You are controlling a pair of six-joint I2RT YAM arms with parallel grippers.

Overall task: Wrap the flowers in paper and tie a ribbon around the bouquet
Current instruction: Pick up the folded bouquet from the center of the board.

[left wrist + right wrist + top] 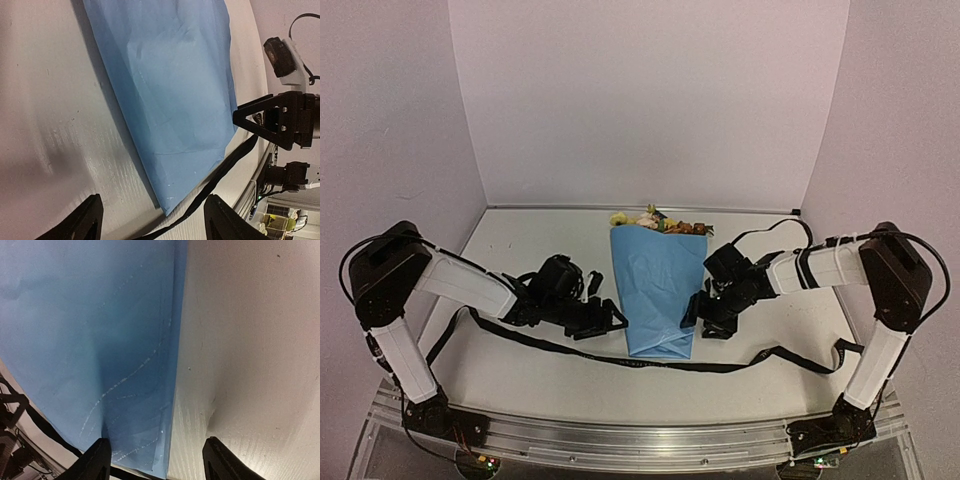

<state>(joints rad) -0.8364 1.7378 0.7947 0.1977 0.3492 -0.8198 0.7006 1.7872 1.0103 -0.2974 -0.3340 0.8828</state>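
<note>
The bouquet lies flat mid-table: light-blue paper [658,290] folded over the flowers [660,220], whose yellow, pink and orange blooms poke out of the far end. The black ribbon [720,367] runs across the table just in front of the paper's near end. My left gripper [612,320] sits low at the paper's left edge, open. In the left wrist view the paper's [170,90] near corner and the ribbon [225,170] lie ahead of my open left gripper [155,220]. My right gripper [693,314] is open at the right edge. In its wrist view the paper's [90,340] edge lies between the spread jaws [157,460], untouched.
White walls close in the table at the back and both sides. The metal rail [640,440] with both arm bases runs along the near edge. The right gripper's fingers [260,117] show at the paper's far side in the left wrist view.
</note>
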